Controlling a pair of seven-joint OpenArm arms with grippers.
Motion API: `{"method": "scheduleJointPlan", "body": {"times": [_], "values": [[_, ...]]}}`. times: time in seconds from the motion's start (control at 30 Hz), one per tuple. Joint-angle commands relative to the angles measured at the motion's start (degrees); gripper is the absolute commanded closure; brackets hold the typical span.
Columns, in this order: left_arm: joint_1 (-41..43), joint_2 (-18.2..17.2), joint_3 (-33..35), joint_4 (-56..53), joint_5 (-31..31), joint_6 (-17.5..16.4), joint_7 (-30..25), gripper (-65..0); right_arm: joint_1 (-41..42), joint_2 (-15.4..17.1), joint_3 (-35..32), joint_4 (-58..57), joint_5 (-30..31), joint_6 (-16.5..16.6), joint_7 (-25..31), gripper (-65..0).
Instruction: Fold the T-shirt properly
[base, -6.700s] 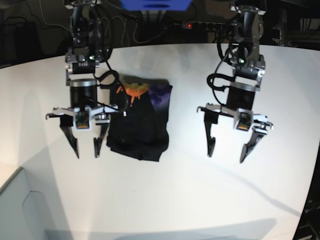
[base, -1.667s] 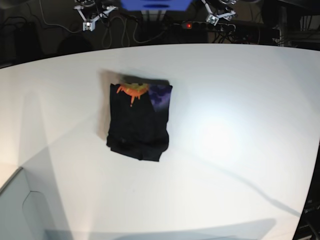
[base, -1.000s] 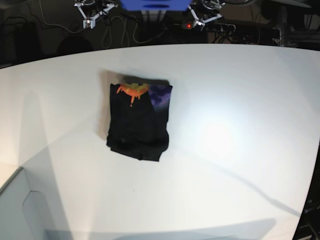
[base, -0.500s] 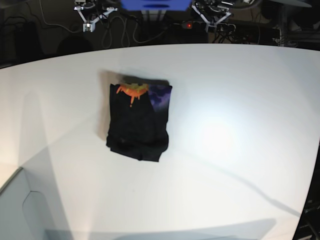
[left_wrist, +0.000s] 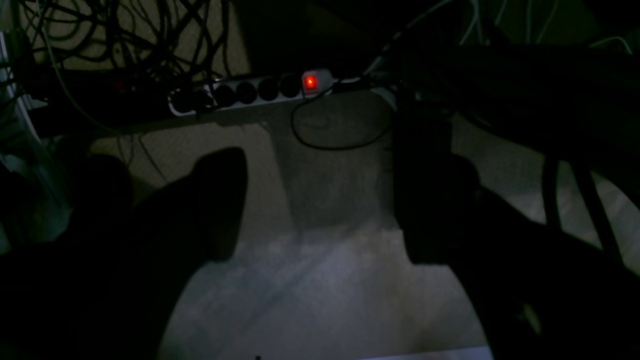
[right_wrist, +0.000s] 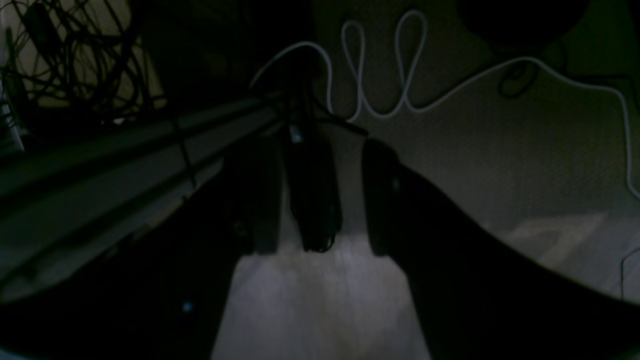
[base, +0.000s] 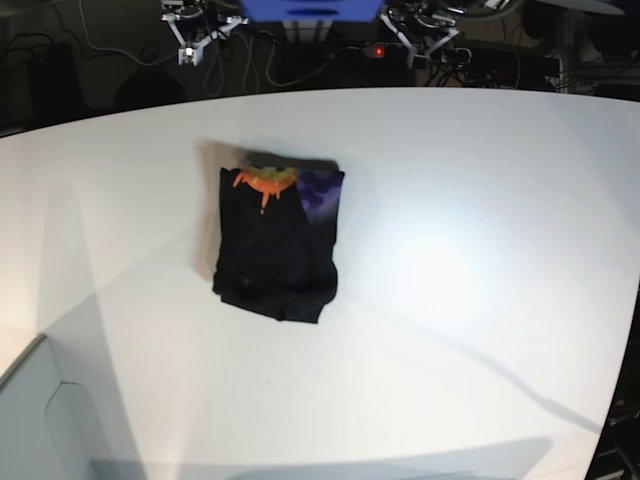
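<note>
The T-shirt (base: 277, 243) lies folded into a compact black rectangle on the white table (base: 470, 220), left of the middle, with an orange and purple print showing along its far edge. Both arms are drawn back beyond the table's far edge. Only small parts of the left gripper (base: 420, 28) and the right gripper (base: 197, 24) show at the top of the base view. In the left wrist view, the left gripper (left_wrist: 325, 200) stands open over dim floor. The right gripper (right_wrist: 316, 200) is also open, with nothing held.
Behind the table are a power strip with a red light (left_wrist: 310, 81), tangled cables (left_wrist: 125, 40) and a looping white cable (right_wrist: 385, 70) on the floor. A grey box corner (base: 50, 420) sits at the near left of the table.
Both arms, which earlier hung over the table beside the T-shirt, are now withdrawn behind its far edge. Over the last second their tips shifted slightly. The T-shirt has not moved.
</note>
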Motion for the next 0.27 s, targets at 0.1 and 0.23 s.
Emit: {"method": "scheduleJointPlan", "body": {"times": [0.1, 0.23], "values": [[0.23, -0.20, 0.02, 0.10, 0.02, 0.06, -0.63, -45.5, 0.10, 0.23, 0.02, 0.24, -0.01, 0.08, 0.84, -24.4], [0.23, -0.29, -0.07, 0.10, 0.02, 0.06, -0.63, -45.5, 1.06, 0.23, 0.02, 0.15, -0.01, 0.08, 0.31, -24.4]]}}
